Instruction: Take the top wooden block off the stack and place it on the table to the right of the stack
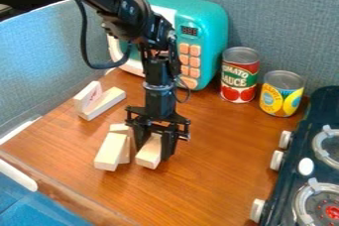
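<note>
Straddling pale wooden block [149, 152], gripper [153, 149] partly open.

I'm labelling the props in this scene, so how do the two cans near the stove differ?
The red-labelled can is taller; the yellow-labelled can is shorter. The red one's label shows tomatoes, while the yellow one's has blue with its yellow. The red one stands nearer the teal toy microwave, the yellow one nearer the stove. Both stand upright with bare metal tops.
</note>
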Action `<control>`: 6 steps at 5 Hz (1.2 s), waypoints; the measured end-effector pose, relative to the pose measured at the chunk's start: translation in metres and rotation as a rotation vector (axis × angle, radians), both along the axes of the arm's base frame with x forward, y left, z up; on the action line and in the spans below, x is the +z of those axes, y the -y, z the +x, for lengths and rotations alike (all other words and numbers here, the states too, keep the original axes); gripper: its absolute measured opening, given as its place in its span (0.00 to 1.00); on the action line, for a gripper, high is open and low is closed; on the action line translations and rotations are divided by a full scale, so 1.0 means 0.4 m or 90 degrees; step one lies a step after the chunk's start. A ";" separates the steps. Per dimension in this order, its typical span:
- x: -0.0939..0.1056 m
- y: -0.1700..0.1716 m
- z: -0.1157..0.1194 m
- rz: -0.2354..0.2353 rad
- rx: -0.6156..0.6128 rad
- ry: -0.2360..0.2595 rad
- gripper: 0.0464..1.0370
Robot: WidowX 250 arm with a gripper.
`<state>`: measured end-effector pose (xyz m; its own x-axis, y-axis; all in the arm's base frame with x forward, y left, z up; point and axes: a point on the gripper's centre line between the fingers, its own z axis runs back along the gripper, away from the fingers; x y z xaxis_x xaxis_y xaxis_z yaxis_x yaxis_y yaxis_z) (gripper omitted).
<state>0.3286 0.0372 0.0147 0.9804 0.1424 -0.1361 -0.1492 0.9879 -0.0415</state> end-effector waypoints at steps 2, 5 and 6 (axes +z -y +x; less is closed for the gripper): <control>0.038 0.035 0.012 0.032 -0.032 0.026 0.97; 0.274 0.028 -0.075 0.086 -0.008 0.148 0.96; 0.273 -0.026 -0.118 0.093 0.055 0.127 0.96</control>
